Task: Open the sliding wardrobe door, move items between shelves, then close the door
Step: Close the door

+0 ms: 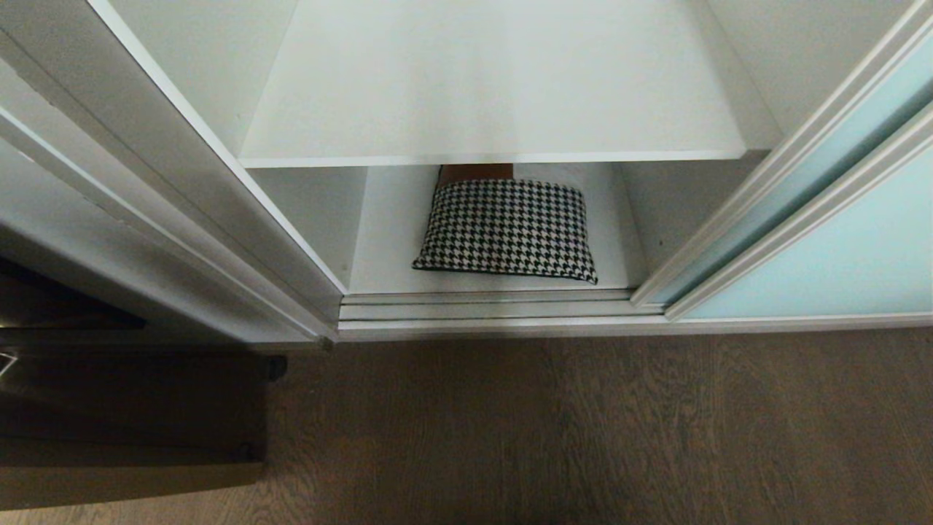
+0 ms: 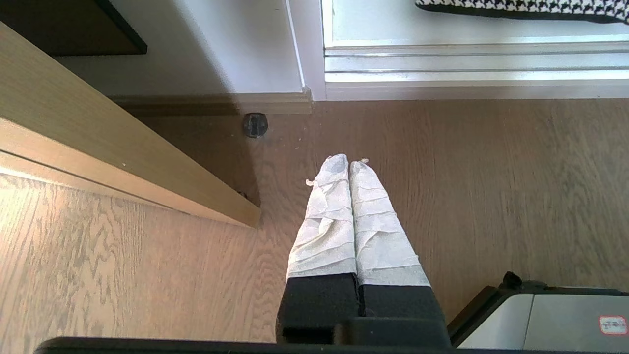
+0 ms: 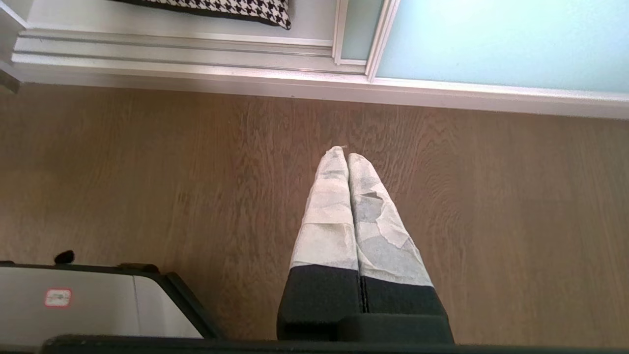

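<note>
Left gripper hung over the wood floor short of the wardrobe's bottom track, taped fingers pressed together, holding nothing. Right gripper likewise: fingers together, empty, above the floor just before the sill. Neither arm showed in the head view.

The sliding wardrobe door, frosted aqua glass, stood pushed to the right, compartment open. Houndstooth bundle lay on the bottom shelf, near the front; something brown showed behind it, too hidden to name. Upper shelf bare in the part visible.

Judgement: door-opening looked done; item transfer was the step in hand. Next move would call for one gripper to part, reach in under the upper shelf's front edge, and close on the soft bundle, then lift it clear of that edge.
</note>
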